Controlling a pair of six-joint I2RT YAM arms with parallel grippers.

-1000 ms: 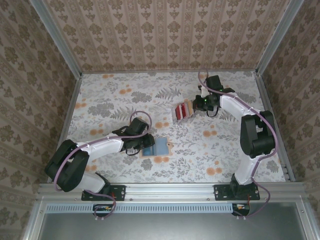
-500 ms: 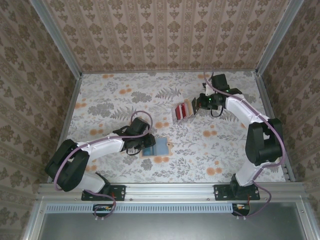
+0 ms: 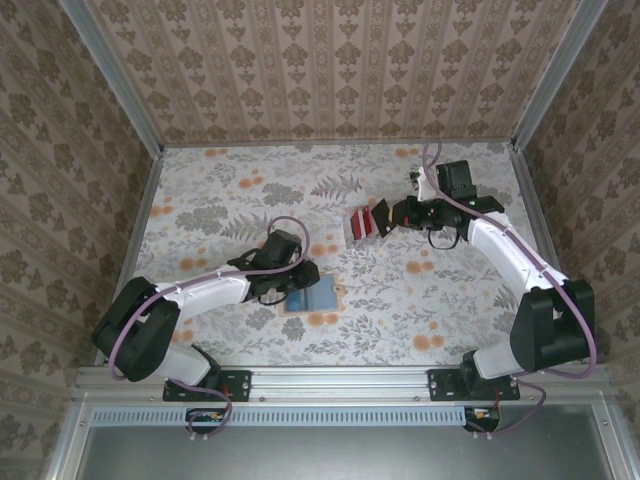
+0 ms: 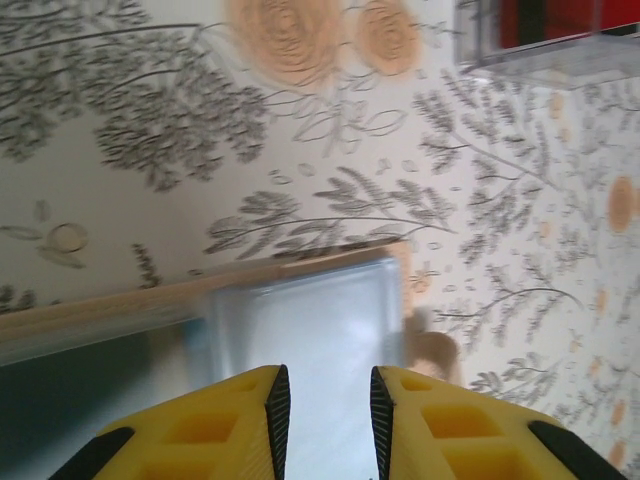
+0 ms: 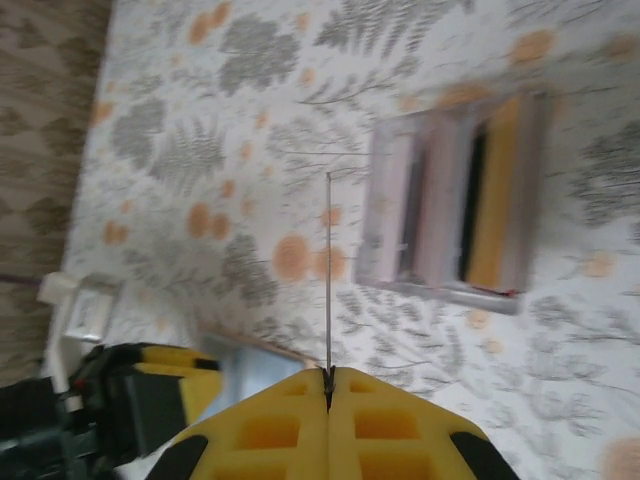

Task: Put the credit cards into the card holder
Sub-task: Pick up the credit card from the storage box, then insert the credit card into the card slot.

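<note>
The card holder lies open on the worktop, blue inside up, with no card in it that I can see. The credit cards stand in a clear rack well apart. The right end effector is clenched on a single card beside the rack. The left end effector sits over the holder; whether it is pinching it I cannot tell. Every insertion looks undone.

White-and-black arms, purple cables, yellow fingers.

Patterned wallpaper walls, floral tabletop
</note>
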